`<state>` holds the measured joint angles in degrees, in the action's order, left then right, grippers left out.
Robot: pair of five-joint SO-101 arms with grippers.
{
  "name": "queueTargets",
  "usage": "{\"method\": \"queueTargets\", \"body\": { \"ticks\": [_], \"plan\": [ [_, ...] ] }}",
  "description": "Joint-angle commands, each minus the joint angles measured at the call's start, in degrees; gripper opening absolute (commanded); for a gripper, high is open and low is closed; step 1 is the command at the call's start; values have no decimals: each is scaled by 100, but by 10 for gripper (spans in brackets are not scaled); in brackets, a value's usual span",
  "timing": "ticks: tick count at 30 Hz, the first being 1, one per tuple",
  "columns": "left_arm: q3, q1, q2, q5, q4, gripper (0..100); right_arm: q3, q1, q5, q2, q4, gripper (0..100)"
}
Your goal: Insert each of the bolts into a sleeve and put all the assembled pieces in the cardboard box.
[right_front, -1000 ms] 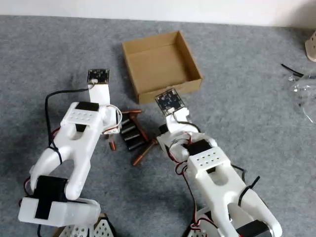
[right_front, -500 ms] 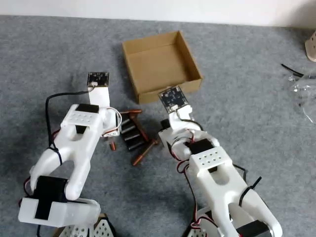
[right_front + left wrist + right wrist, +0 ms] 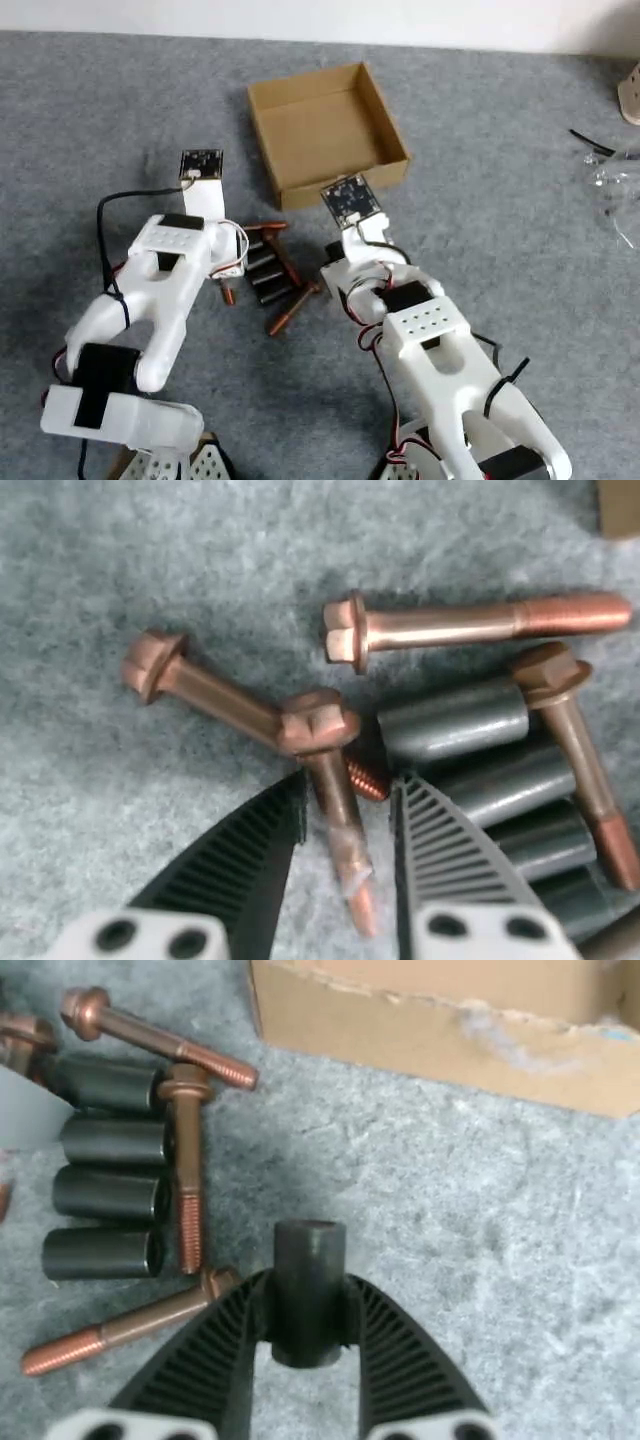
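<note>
Pinching a dark sleeve [image 3: 309, 1245] in the right gripper [image 3: 308, 1288], with both ribbed fingers pressed against its sides and its open end pointing away from the wrist. Holding it above the grey carpet [image 3: 480, 1220], near the front wall of the cardboard box [image 3: 450, 1045] but apart from it.

Showing four more sleeves [image 3: 105, 1170] lying side by side in a row on the carpet. Showing a copper bolt [image 3: 185, 1160] lying across the ends of that row, a second bolt [image 3: 150, 1035] slanting past the end of the row nearest the box, and a third bolt [image 3: 125, 1328] lying with its head just beside one finger of the right gripper.

Straddling a fourth bolt [image 3: 335, 805] with the left gripper [image 3: 349, 783], fingers spread to either side of the shank and set wider than the shank, not clamping it. Showing that bolt's head lying across the shank of a fifth bolt [image 3: 195, 685], close beside the nearest sleeve of the row.

Standing, in the high view, with the two arms on opposite sides of the pile of bolts and sleeves, and with the box sitting open-topped on the carpet just beyond it.
</note>
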<state>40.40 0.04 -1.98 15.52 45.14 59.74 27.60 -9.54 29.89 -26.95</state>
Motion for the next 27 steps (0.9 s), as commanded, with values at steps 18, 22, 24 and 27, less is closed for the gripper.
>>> {"method": "queueTargets", "body": {
  "ticks": [18,22,24,27],
  "plan": [
    [145,-31,-998,70,141,4,-84,-75,26,22,171,4],
    [989,-31,-2387,62,105,4,-84,-66,26,22,171,4],
    [1481,-31,-3169,-79,-70,4,-84,-66,26,22,171,4],
    [2281,-31,-4347,-378,-536,4,-84,-66,26,22,171,4]
  ]
}}
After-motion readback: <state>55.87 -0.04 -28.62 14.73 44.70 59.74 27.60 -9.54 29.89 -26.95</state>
